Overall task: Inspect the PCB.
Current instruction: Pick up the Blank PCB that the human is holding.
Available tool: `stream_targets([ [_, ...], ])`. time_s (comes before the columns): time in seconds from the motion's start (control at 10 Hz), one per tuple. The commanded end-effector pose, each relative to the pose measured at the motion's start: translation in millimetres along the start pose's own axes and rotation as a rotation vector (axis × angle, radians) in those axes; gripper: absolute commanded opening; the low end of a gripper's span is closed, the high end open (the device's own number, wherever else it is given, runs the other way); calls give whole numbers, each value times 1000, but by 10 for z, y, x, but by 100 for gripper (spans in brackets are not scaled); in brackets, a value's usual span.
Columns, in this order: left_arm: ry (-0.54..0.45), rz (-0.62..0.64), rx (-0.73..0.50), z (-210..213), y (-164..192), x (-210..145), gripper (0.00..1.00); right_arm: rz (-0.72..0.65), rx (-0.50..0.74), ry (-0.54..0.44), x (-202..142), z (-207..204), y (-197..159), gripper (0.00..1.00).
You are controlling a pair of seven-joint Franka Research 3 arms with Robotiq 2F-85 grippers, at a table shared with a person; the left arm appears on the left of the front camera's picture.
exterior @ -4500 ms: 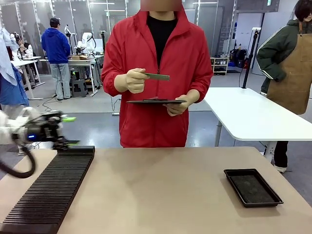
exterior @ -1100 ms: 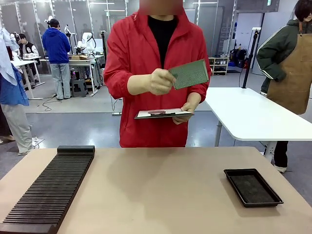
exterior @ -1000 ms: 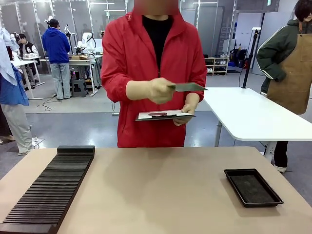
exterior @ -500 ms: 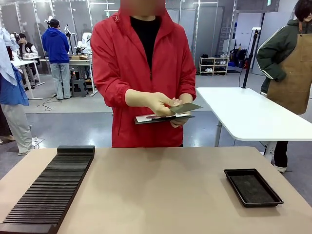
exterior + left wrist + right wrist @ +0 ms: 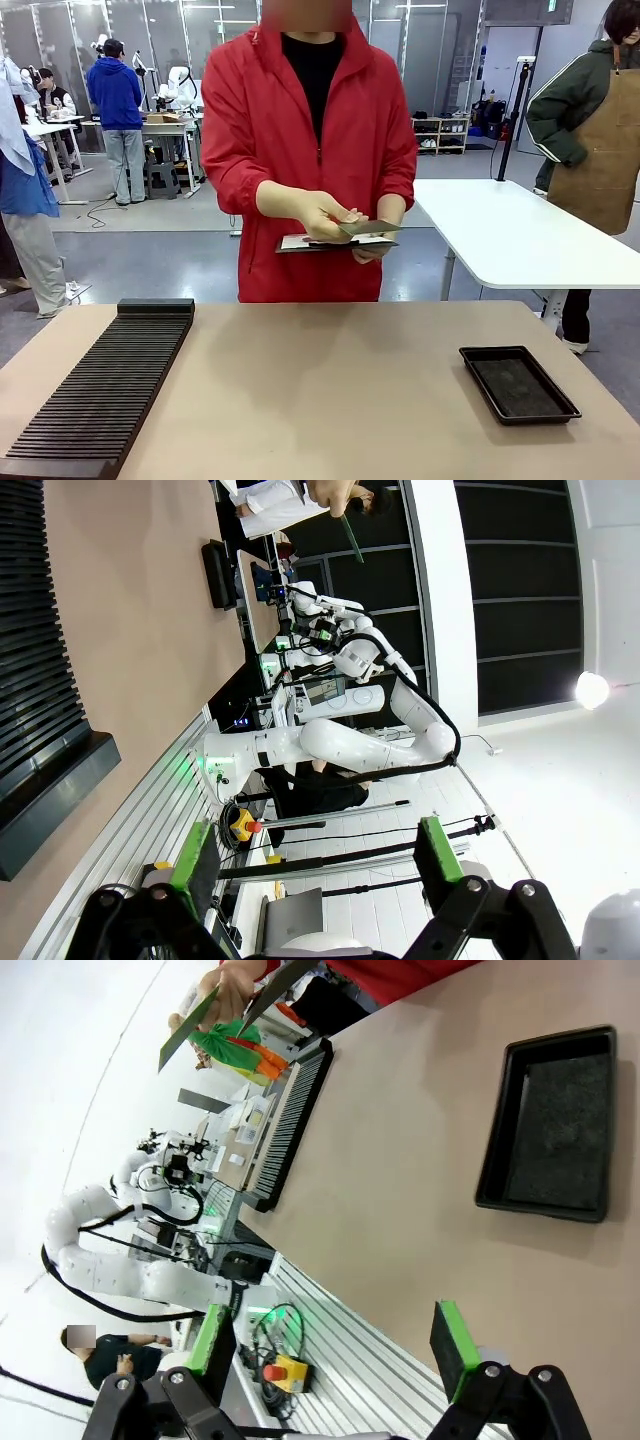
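Across the table a person in a red jacket holds the PCB (image 5: 368,228), a thin green board. It lies almost flat and edge-on, just above a dark clipboard (image 5: 335,243) in the person's other hand. In the right wrist view the PCB (image 5: 188,1028) shows as a green strip held in the hand at the top. In the left wrist view the PCB (image 5: 350,535) is a thin green line. My left gripper (image 5: 315,858) is open and holds nothing, well back from the table. My right gripper (image 5: 330,1342) is open too, with nothing between its green pads.
A shallow black tray (image 5: 518,384) sits at the table's right side. A long black slotted rack (image 5: 100,395) runs along the left side. The tan tabletop (image 5: 320,390) lies bare between them. Other people and a white table (image 5: 520,235) stand behind.
The person turned the PCB from upright and facing me to nearly flat, and lowered it over the clipboard. Both grippers stay open.
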State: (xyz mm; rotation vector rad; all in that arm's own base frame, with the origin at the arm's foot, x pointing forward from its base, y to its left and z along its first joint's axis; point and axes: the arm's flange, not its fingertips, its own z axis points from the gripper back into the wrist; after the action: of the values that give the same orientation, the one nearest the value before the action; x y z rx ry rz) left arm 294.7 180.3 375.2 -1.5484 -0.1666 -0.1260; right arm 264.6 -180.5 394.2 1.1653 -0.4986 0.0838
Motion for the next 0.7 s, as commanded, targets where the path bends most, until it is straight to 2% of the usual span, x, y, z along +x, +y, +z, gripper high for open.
stream_targets([
  [0.0,1,4,5,14,-27,44,100,-106,-4,2,239,-453,318,100],
  [0.2,1,4,5,14,-27,44,100,-178,59,57,488,-828,634,100],
  [0.3,1,4,5,14,-27,44,100,-203,46,100,614,-1022,753,100],
  [0.6,1,4,5,14,-27,44,100,-270,84,141,1012,-1561,1095,100],
])
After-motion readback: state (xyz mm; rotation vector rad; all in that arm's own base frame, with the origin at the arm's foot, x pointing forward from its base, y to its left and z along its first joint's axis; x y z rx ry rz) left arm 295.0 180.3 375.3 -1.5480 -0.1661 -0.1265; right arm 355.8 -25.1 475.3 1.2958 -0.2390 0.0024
